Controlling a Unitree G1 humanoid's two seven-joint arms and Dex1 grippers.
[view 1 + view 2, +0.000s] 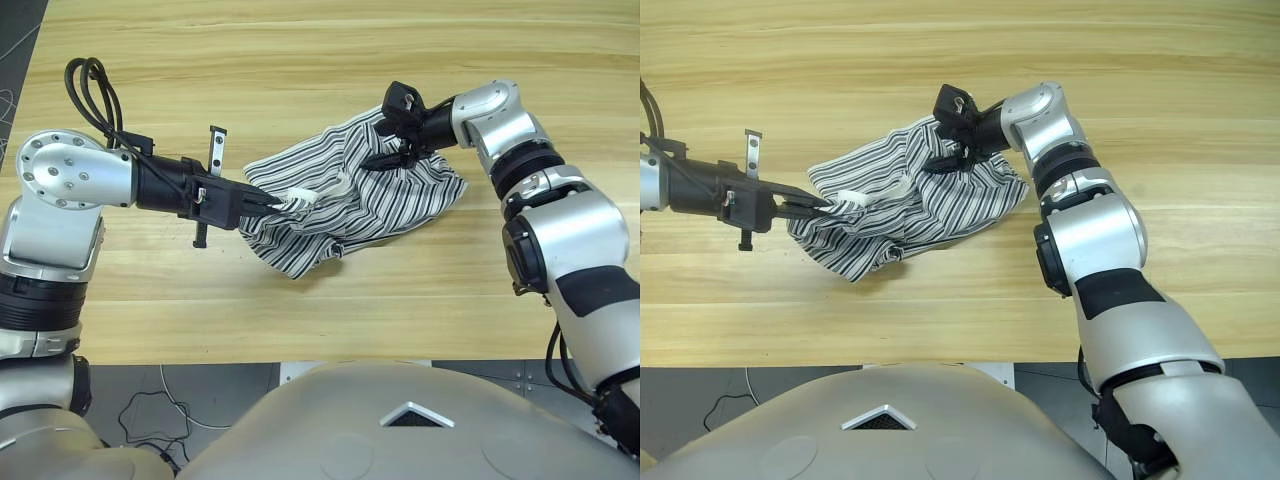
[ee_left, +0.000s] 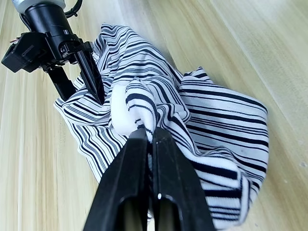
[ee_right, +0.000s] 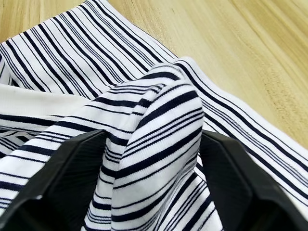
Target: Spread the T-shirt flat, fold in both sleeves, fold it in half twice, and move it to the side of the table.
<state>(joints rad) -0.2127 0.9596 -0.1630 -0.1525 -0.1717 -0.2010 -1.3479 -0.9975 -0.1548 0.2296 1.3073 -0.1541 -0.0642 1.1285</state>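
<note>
A black-and-white striped T-shirt (image 1: 350,195) lies crumpled in a heap at the middle of the wooden table (image 1: 300,60). My left gripper (image 1: 278,203) is at the shirt's left side, shut on a white-edged fold of the fabric (image 2: 137,108). At the heap's far right corner, my right gripper (image 1: 397,152) has its two fingers (image 3: 62,183) on either side of a raised ridge of striped cloth (image 3: 159,125), closing on it. The left wrist view looks across the heap to the right gripper (image 2: 82,84). Sleeves and neckline are lost in the bunched cloth.
Bare wood surrounds the shirt on all sides, with wide room toward the far edge and both ends. The table's near edge (image 1: 300,360) runs just past the heap, with dark floor and loose cables (image 1: 150,410) below it.
</note>
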